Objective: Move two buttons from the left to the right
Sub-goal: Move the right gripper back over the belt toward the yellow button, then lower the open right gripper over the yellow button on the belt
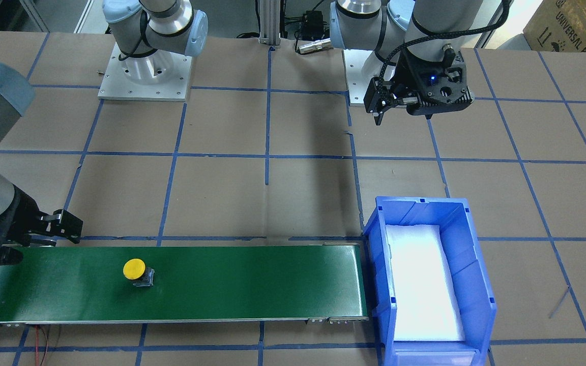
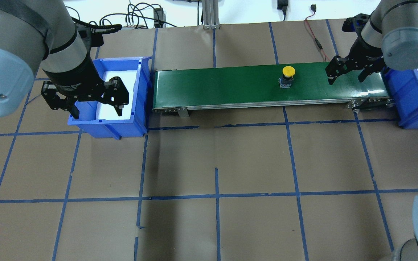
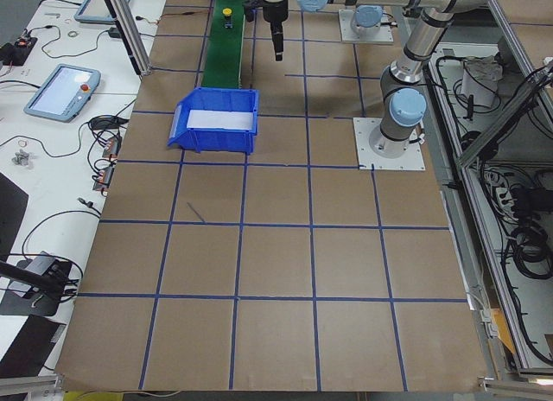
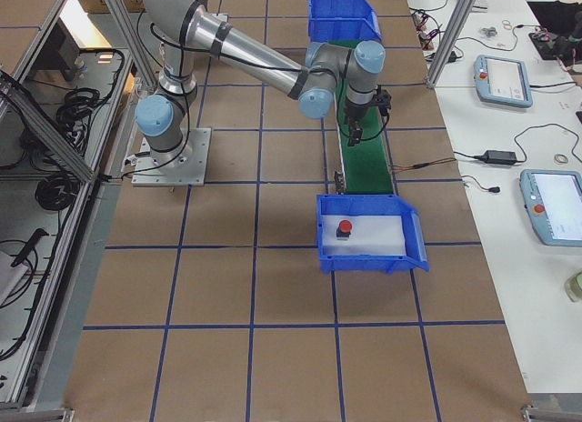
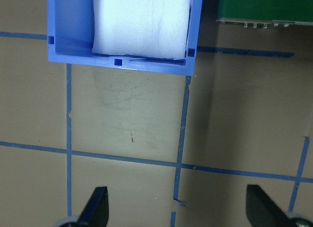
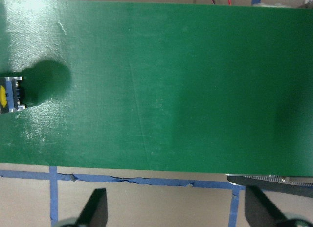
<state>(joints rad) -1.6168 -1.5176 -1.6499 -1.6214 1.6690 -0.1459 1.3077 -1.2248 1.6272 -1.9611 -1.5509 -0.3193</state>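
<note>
One yellow button point(image 2: 288, 70) stands on the conveyor belt point(image 2: 223, 87), leftward along it from the nearer right hand point(image 2: 346, 78), jaws apart; the left hand point(image 2: 97, 110), also spread, hangs well off.

table cover point(image 1: 222, 193): matt brown paper, lined with blue tape point(image 1: 267, 122); conveyor belt point(image 1: 232, 279): green, smooth, low sheen with pale glare patches; bin point(image 1: 476, 274): glossy blue plastic, lined with matt white foam point(image 1: 425, 284); yellow button point(image 1: 134, 269): smooth plastic-looking cap; base plate point(image 1: 171, 86): pale bare metal
</note>
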